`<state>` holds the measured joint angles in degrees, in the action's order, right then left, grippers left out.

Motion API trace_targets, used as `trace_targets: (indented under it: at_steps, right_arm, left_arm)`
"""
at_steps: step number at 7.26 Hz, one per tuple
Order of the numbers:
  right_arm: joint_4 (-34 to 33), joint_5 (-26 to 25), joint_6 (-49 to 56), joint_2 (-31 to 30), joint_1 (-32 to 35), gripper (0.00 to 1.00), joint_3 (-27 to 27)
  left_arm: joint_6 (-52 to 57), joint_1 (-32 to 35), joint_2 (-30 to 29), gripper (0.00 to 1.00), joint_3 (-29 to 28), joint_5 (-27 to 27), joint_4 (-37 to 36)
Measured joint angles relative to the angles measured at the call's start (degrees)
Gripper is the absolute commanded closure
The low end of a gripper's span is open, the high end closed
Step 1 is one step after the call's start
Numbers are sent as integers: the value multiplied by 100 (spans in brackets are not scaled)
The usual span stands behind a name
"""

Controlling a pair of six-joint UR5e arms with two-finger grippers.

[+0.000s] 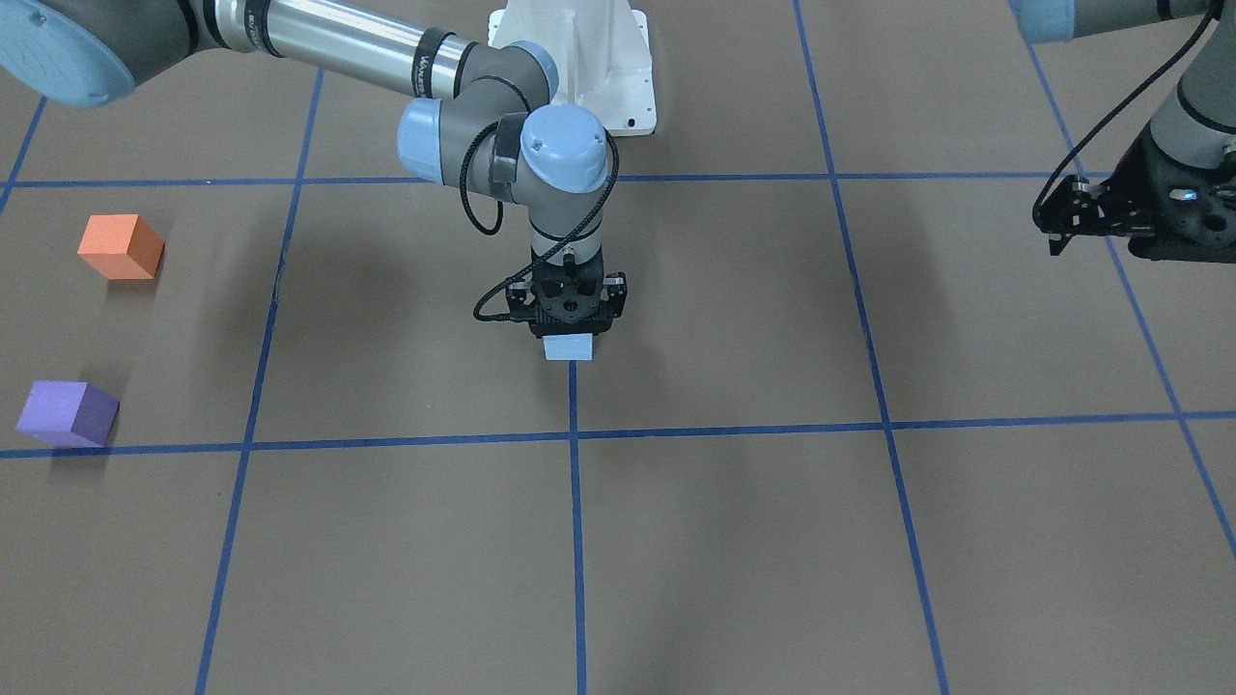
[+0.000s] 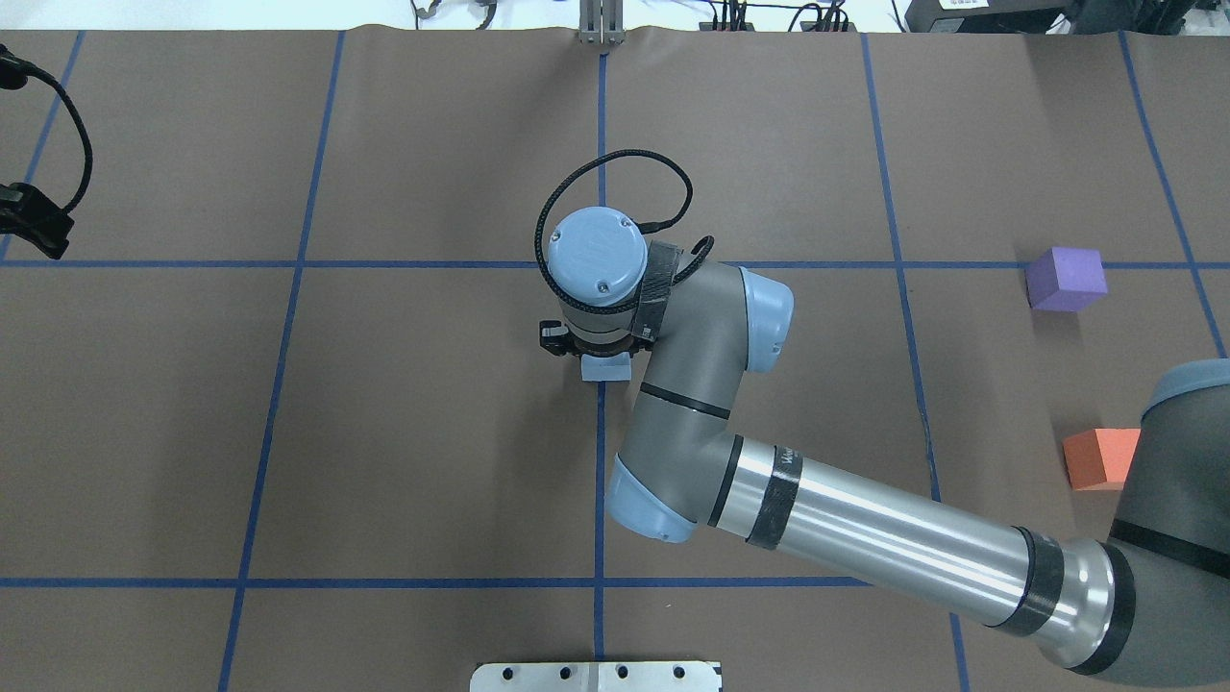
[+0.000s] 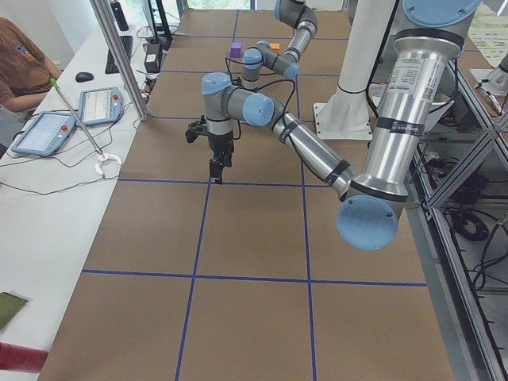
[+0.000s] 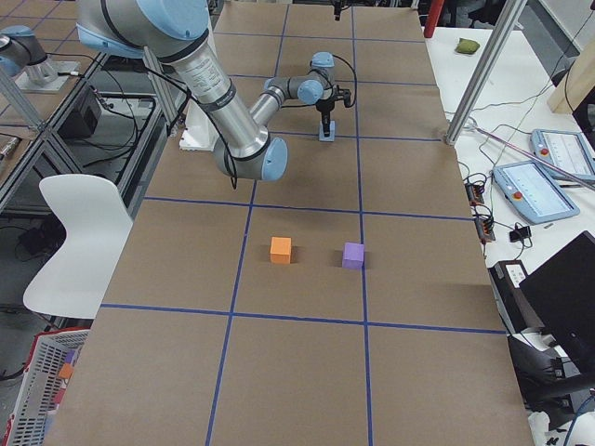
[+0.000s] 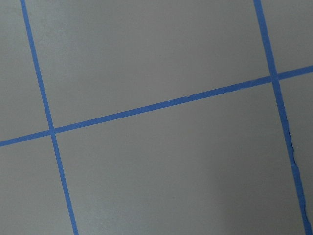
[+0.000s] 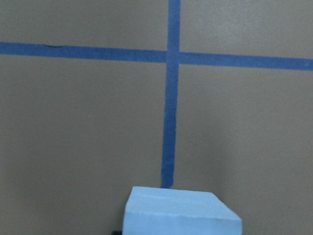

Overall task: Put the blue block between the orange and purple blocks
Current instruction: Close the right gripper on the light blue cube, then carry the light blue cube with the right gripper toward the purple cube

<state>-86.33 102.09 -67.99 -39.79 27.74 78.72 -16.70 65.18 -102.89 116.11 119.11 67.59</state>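
The light blue block (image 1: 568,347) sits at the table's middle on a blue tape line, and also shows in the overhead view (image 2: 605,367). My right gripper (image 1: 570,333) points straight down over it with its jaws closing on the block's sides. The block fills the bottom of the right wrist view (image 6: 181,211). It is at or just above the table. The orange block (image 1: 121,246) and purple block (image 1: 68,412) stand apart, far to my right. My left gripper (image 1: 1062,217) hangs open and empty far on my left.
Blue tape lines (image 1: 574,521) form a grid on the brown table. The robot's white base (image 1: 589,68) stands behind the right gripper. The gap between the orange block (image 4: 281,249) and the purple block (image 4: 352,255) is about two blocks wide.
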Motion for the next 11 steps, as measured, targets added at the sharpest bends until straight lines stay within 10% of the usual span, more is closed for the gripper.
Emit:
trace_targets:
  at_steps: [6, 9, 11]
  right_arm:
    - [-1308, 771, 1198, -1882, 1446, 100, 3036]
    - [-1094, 1523, 2767, -3228, 2680, 100, 3520]
    - [221, 1893, 3192, -4353, 3200, 100, 3355]
  left_arm:
    - [697, 1179, 270, 0, -406, 835, 82]
    - [1610, 1741, 487, 0, -1566, 1016, 1072]
    - [1883, 1814, 667, 0, -1893, 1014, 1692]
